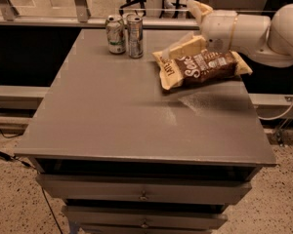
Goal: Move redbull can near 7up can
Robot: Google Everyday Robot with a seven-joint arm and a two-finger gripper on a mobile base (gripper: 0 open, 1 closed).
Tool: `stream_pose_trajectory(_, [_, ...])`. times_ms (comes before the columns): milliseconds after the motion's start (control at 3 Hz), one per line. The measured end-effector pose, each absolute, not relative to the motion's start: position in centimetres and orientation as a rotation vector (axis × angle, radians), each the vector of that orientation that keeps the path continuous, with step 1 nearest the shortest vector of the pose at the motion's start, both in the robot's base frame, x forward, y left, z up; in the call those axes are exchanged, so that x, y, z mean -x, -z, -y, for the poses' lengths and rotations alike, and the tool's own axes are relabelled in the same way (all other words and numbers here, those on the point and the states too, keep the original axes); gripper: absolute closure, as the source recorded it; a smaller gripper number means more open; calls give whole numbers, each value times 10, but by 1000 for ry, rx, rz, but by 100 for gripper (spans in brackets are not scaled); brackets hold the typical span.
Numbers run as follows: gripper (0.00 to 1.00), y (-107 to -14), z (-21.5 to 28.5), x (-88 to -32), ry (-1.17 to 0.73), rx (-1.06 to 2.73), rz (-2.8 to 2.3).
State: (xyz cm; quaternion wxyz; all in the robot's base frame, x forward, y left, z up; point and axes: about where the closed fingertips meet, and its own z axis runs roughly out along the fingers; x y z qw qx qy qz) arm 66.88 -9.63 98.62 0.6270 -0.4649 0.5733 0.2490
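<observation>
Where the grey tabletop [112,121] ends, a slim silver redbull can [134,29] is stood; the end effector [188,28], seemingly spread, is held over chips [205,67].

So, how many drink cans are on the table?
2: the 7up can far back on the table, the redbull can beside it. The gripper hangs by the chip bag.

Two cans: one redbull can [134,35], one 7up can [115,34]. One chip bag [200,67]. One table [112,116]. One gripper [188,44], above the bag, far right.
</observation>
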Motion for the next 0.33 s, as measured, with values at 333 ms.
stream_pose_trajectory(333, [0,-986,107,-665,-559,1061,-1318])
